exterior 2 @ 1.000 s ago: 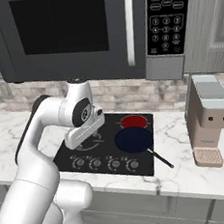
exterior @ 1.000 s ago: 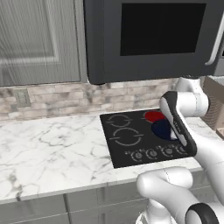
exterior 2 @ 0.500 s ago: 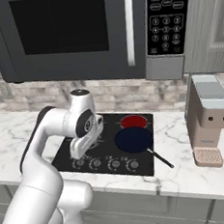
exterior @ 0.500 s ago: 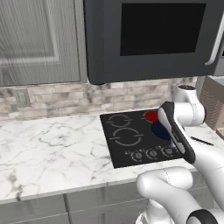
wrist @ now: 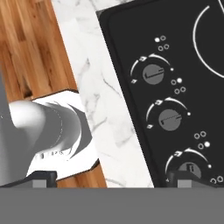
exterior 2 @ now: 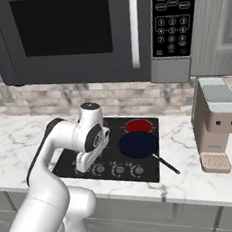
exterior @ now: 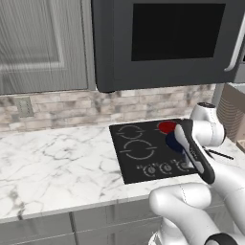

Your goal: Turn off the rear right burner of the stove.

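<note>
The stove (exterior 2: 72,165) is a black glass cooktop set in the marble counter. Its rear right burner (exterior 2: 139,126) glows bright red, and it also shows as a red disc (exterior: 166,127) in the left base view. A dark blue pan (exterior 2: 138,144) sits just in front of that burner. Small grey knobs (exterior 2: 118,170) run along the stove's front edge. My gripper (exterior 2: 85,167) hangs low over the front left of the stove, pointing down. In the hand view the gripper (wrist: 116,178) is wide open and holds nothing. One fingertip (wrist: 190,177) is by the lowest of three knobs (wrist: 169,118).
A black microwave (exterior 2: 79,31) hangs above the stove. A beige coffee machine (exterior 2: 216,123) stands on the counter to the right. The pan's thin handle (exterior 2: 165,164) sticks out toward the front right. Marble counter (exterior: 57,158) stretches left, and wooden floor (wrist: 30,43) lies below its edge.
The hand has come down and forward from above the left burners to the knob row at the stove's front. The jaws have stayed open.
</note>
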